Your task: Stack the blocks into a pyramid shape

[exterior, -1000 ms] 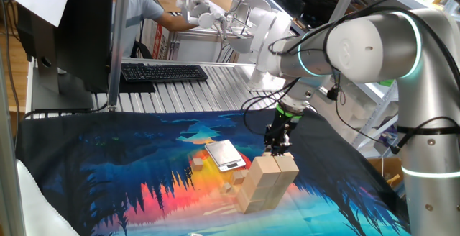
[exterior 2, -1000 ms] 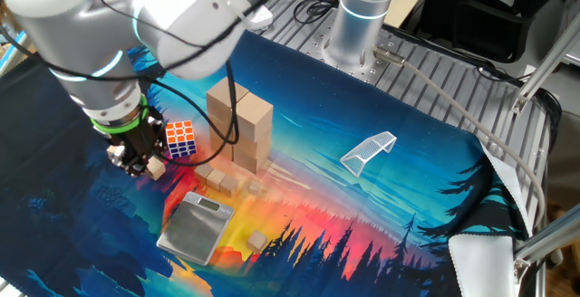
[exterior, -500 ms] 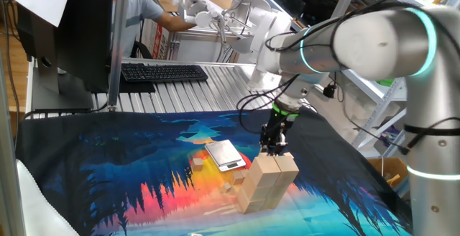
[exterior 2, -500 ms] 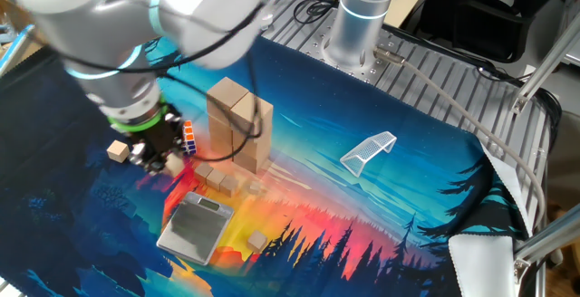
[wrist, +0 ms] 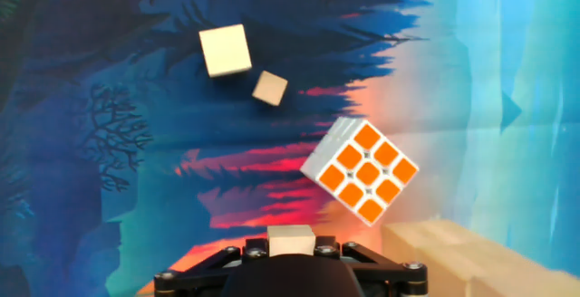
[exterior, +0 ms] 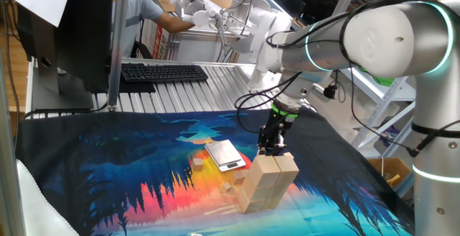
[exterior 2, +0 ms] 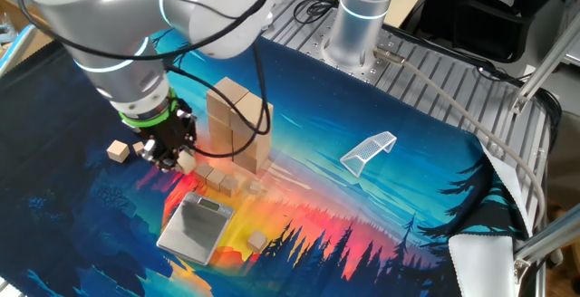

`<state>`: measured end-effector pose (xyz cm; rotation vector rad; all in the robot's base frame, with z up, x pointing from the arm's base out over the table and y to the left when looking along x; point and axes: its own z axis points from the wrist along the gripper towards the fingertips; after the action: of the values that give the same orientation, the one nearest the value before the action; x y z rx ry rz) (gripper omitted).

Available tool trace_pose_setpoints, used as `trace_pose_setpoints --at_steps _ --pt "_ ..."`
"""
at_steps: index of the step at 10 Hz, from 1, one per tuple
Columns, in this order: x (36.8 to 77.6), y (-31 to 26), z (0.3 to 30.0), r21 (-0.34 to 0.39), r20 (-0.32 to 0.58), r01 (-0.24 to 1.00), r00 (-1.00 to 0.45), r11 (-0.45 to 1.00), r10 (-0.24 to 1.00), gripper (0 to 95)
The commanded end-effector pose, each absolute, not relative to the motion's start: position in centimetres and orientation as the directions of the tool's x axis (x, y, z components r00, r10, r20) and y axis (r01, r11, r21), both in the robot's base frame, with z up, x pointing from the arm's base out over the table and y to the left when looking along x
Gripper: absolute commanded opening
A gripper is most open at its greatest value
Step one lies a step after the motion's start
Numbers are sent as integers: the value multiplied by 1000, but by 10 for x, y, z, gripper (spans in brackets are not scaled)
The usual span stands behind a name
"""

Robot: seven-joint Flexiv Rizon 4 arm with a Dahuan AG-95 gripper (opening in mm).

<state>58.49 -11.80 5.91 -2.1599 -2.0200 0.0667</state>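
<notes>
Gripper (exterior 2: 174, 159) carrying a small cube (wrist: 291, 241), just left of the stack of bricks (exterior 2: 238, 123).

In the hand view the small pale cube sits pinched between narrowly set jaws at the bottom centre, and the top of the stack shows as a tan corner at the lower right, so the placing spot lies right of the pincer. In the other fixed view the gripper hangs at left centre, close beside the stack's left face and lower than its top; the bricks are stacked in level layers. A puzzle cube (wrist: 360, 171) lies mid-frame in the hand view, with two loose small blocks (wrist: 226, 51) upper left. Since the earlier frame the gripper has shifted rightward from the frame's left toward the stack, now hiding the puzzle cube; one small block (exterior 2: 117, 151) stays behind on the cloth at the left.
</notes>
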Motion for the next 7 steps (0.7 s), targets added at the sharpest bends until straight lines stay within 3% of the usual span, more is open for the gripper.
trace_pose_setpoints --at_steps 1,7 --pt "578 -109 63 -160 92 985 81 -66 992 0" --pt "570 -99 62 -159 98 984 92 -76 991 0"
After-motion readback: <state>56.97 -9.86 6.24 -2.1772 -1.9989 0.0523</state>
